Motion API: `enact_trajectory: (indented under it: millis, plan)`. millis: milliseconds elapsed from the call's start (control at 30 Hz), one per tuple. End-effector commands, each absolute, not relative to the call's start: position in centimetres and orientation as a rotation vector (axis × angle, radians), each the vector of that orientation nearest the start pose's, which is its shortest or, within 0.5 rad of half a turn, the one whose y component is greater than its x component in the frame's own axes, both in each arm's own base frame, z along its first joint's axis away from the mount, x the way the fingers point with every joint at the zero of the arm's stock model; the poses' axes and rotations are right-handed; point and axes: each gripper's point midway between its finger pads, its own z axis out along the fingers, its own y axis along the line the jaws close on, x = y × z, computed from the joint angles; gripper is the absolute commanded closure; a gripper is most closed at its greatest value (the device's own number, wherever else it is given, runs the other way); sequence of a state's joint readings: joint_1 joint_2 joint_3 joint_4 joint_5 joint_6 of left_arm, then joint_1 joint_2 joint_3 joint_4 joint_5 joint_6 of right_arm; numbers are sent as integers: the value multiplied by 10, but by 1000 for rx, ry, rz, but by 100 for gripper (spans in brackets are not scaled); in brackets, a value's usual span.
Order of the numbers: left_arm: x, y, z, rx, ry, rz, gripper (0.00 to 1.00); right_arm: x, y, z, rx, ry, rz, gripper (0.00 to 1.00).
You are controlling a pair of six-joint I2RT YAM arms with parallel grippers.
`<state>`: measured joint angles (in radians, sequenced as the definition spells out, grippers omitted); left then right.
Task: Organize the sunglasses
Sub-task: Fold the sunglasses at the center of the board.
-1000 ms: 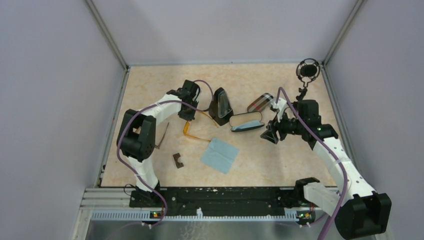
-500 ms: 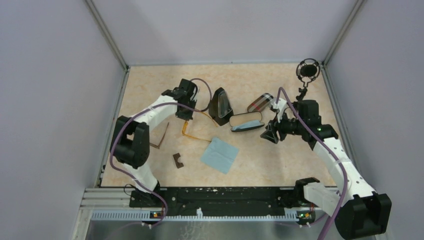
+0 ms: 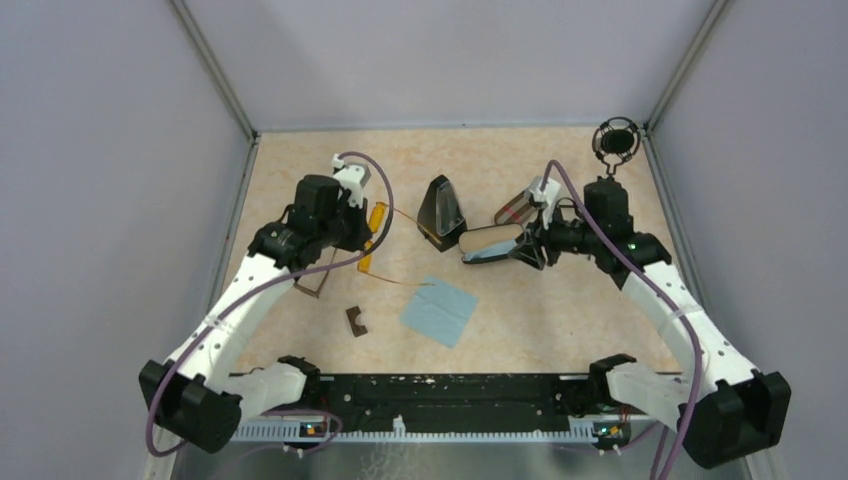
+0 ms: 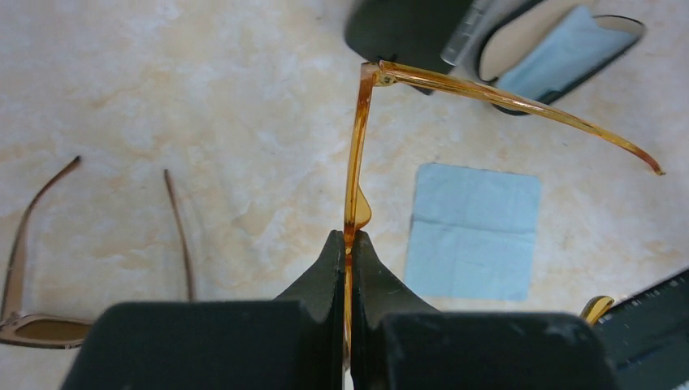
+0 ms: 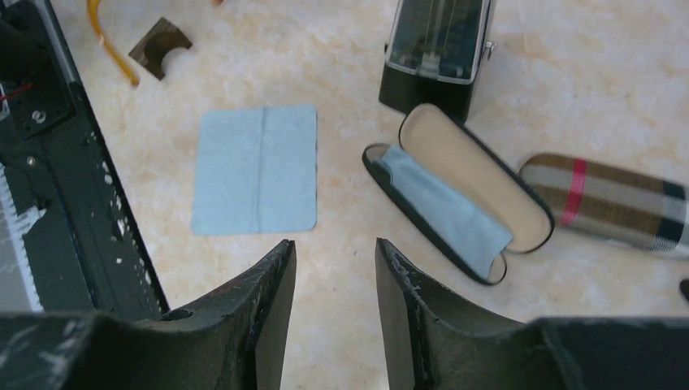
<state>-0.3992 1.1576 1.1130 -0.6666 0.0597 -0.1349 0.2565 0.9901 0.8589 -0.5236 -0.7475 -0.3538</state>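
Nearest the arm bases, a blue cleaning cloth point(image 5: 256, 166) lies flat on the tabletop point(image 3: 500, 300). To its left the brown-framed sunglasses point(image 4: 41, 329) rest there untouched, temples open. The left hand point(image 4: 347, 244) is pinched tight on the front of the amber sunglasses point(image 4: 356, 154), apparently holding them off the surface. Farther out, the right hand point(image 5: 333, 248) hovers empty, jaws partly apart, by the open hard case point(image 5: 467, 183). I judge the task barely begun: neither pair is folded or cased.

Left claw point(image 4: 348, 237) pinches amber sunglasses point(image 4: 357, 213) (seemingly lifted), temples unfolded.
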Motion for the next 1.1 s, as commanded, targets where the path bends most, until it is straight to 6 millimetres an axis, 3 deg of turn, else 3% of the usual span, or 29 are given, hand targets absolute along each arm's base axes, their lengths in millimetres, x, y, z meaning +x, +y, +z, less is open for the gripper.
enact_trajectory:
  millis: [0, 167, 267, 367, 467, 600, 700, 767, 1000, 1067]
  plan:
    - [265, -174, 234, 419, 2157, -606, 100, 274, 200, 241, -992, 1811, 658, 61]
    - [249, -189, 230, 452, 2170, -711, 100, 298, 248, 250, -1097, 1806, 567, 65]
    - [245, -194, 226, 441, 2179, -743, 100, 293, 290, 250, -1212, 1780, 549, 66]
    - [246, -195, 227, 391, 2182, -760, 100, 275, 330, 241, -1365, 1752, 512, 67]
    - [247, -198, 232, 359, 2171, -787, 100, 239, 364, 224, -1551, 1700, 458, 67]
    - [241, -206, 240, 365, 2148, -871, 100, 210, 388, 205, -1680, 1646, 388, 67]
    - [238, -208, 241, 362, 2140, -896, 100, 210, 392, 204, -1673, 1661, 372, 68]
    - [238, -205, 236, 354, 2146, -877, 100, 215, 386, 216, -1643, 1650, 334, 68]
    - [242, -200, 218, 335, 2171, -830, 100, 197, 336, 286, -1582, 1469, 321, 61]
    - [244, -201, 217, 326, 2168, -833, 100, 183, 320, 292, -1631, 1442, 359, 61]
